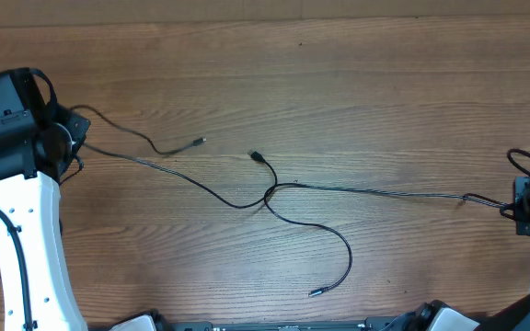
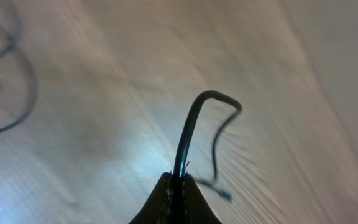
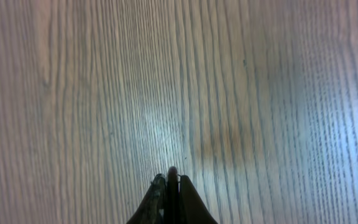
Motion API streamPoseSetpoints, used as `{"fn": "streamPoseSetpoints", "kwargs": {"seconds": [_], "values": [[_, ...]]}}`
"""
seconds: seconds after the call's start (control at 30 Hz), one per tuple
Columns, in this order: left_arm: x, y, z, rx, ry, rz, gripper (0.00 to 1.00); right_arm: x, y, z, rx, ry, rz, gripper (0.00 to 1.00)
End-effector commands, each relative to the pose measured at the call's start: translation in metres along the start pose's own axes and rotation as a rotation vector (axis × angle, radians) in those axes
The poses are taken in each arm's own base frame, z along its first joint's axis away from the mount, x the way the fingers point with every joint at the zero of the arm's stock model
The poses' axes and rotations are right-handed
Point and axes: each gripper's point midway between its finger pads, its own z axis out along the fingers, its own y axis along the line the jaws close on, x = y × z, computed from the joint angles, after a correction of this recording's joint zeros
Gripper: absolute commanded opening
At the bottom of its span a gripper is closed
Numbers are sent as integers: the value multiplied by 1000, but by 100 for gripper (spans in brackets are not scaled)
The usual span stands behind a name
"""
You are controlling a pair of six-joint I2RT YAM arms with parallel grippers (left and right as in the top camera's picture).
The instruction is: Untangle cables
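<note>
The wooden worktop [image 1: 339,74] carries the cables [image 1: 270,191], crossed near its middle. One stretches from left edge to right edge, and another curls toward the robot's edge. The left hand [image 2: 180,190] and the right hand [image 3: 173,186] are each clenched on an end of the cables.

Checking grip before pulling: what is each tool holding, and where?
Left tool pinches a cable, apparently partway along; right tool pinches the taut cable at its right end.
</note>
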Motion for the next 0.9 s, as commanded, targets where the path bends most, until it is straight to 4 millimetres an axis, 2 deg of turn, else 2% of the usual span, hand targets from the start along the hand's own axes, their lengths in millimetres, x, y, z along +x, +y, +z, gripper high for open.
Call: {"fn": "streamPoseSetpoints", "kwargs": {"seconds": [0.0,0.1,0.2,0.27,0.33,0.37,0.43,0.47,0.57,0.63,0.67,0.7,0.8,0.87], "values": [[15,-47,-6,257,92,213,4,12,0,14,28,42,-25,4],[22,-81,-19,464,104,381,4,16,-2,26,62,62,-36,4],[15,-96,-27,554,69,406,4,25,-3,35,82,101,-49,4],[16,-113,-38,660,64,446,4,46,14,38,-13,223,-154,4],[25,-130,-55,806,67,559,4,63,37,33,-148,303,-280,10],[31,-136,-63,868,69,613,4,73,49,28,-218,341,-339,15],[44,-142,-78,986,83,714,4,89,63,19,-315,395,-418,32],[55,-142,-85,1043,107,772,4,102,70,13,-361,425,-487,56],[72,-134,-81,1032,155,829,4,121,75,6,-382,436,-581,85],[81,-127,-75,990,197,830,4,135,76,1,-386,453,-626,95],[83,-126,-73,980,209,828,4,138,75,0,-385,457,-633,98],[90,-122,-70,959,248,820,4,152,72,-5,-375,482,-673,100],[105,-118,-67,946,321,811,4,174,63,-13,-360,534,-745,100],[115,-119,-66,947,358,816,4,200,62,-28,-429,610,-871,100]]}}
